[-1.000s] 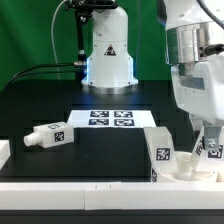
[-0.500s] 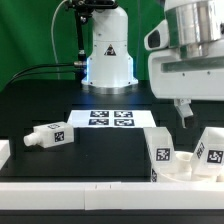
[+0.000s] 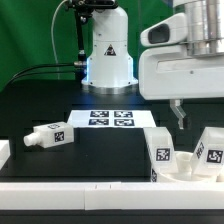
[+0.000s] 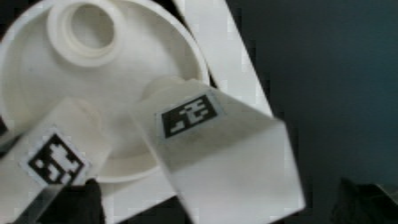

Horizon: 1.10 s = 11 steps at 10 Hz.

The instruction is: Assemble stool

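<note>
Up and back my gripper [image 3: 198, 110] has lifted since a second ago, off the far-right leg [image 3: 209, 148] at the lower right of the frame. Its jaws stand apart and empty, because that leg now stands planted in the seat [image 3: 186, 172] beside a second leg [image 3: 160, 150]. One loose leg [image 3: 48, 135] lies at the lower left; I judge the far-right leg gets gripped again next

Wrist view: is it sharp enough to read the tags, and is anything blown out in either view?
Wrist view: soft overall, the tag on the leg blurry yet legible, the white seat disc evenly lit with mild shading; exterior view: marker board tags crisp, arm base glaring bluish-white.
</note>
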Tool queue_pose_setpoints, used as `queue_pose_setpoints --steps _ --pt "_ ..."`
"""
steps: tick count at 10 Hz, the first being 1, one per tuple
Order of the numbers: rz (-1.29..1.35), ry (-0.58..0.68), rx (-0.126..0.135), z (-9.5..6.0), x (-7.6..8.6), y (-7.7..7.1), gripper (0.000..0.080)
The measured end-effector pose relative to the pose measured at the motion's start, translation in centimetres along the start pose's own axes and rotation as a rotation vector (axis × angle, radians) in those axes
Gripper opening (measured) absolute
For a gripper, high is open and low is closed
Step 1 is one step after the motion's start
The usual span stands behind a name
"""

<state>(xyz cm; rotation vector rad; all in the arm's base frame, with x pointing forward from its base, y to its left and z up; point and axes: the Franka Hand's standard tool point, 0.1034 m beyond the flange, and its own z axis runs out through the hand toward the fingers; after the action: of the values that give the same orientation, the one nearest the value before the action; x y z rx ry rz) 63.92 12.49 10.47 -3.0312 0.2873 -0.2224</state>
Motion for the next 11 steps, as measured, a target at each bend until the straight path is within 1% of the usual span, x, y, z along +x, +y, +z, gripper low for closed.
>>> queue_pose_setpoints --steps 1,2,3,4,5,6,7,8,9,11 --pt "-0.197 -0.022 -0.004 -0.1 -0.2 -0.3 0.0648" --pt "-0.332 -0.061 0.0 -0.2 -0.3 -0.1 0.0648" --pt "-0.38 -0.042 -0.002 -0.3 0.1 1.0 0.0649" --pt "-0.426 -0.045 -0.014 -0.2 0.1 1.1 0.0649" --pt "-0.49 -0.046 -0.015 -0.2 0.1 1.1 0.0649" --pt "-0.657 -0.074 -0.032 0.0 0.2 1.4 0.0648" --pt "-0.868 -0.116 -0.06 0.4 1.3 1.0 0.0649" --pt "-0.981 -0.167 -0.08 0.9 1.4 0.2 0.0649" --pt "-1.1 -0.188 -0.088 1.1 1.7 -0.9 0.0648" --pt "-1.193 -0.177 -0.092 1.0 2.3 0.2 0.0648"
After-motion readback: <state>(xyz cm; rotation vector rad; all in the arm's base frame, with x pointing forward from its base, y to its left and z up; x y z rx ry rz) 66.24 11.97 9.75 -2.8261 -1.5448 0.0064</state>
